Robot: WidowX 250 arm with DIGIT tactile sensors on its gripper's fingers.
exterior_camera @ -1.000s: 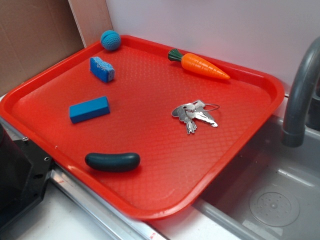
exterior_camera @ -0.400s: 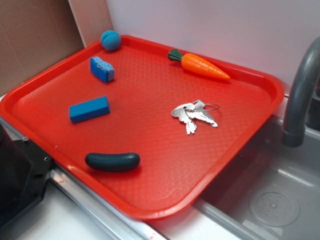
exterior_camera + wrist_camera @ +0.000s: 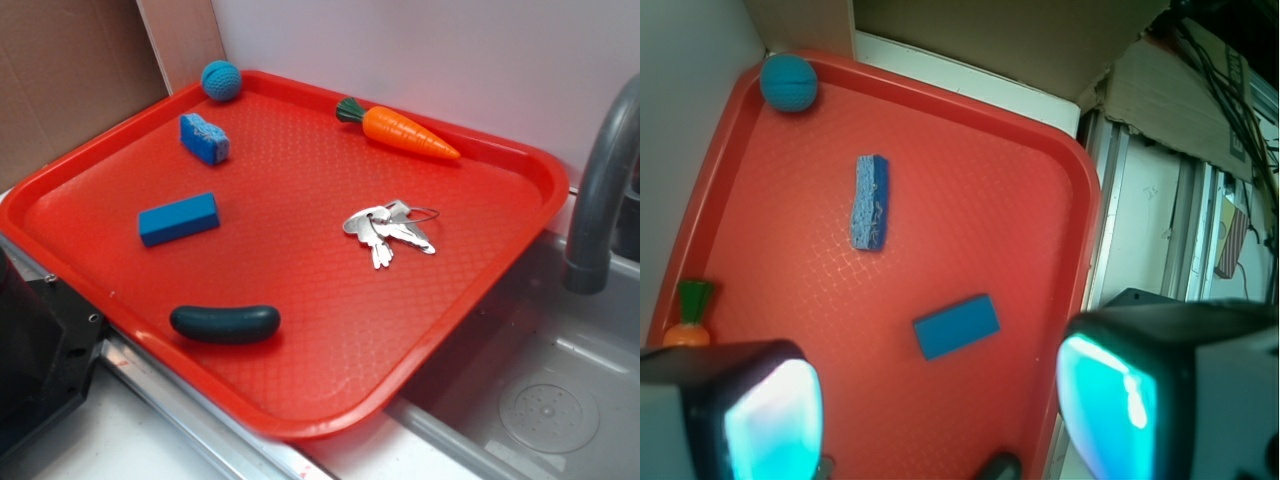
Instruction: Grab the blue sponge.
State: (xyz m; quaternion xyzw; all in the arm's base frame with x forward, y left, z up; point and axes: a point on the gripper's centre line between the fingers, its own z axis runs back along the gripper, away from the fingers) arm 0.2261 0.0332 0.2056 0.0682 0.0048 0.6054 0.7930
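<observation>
Your claw [image 3: 940, 410] hangs wide open and empty above the red tray [image 3: 1085, 230], its two fingers [image 3: 770, 420] framing the bottom of the wrist view. The blue sponge [image 3: 870, 202] lies flat on the tray ahead of the claw and slightly toward its left finger, well apart from it, untouched; the smooth blue block [image 3: 956, 326] sits between sponge and claw, just ahead of the gap. The teal ball [image 3: 790, 83] rests in the far tray corner beyond the sponge, and the carrot [image 3: 687, 318] lies beside the left finger.
</observation>
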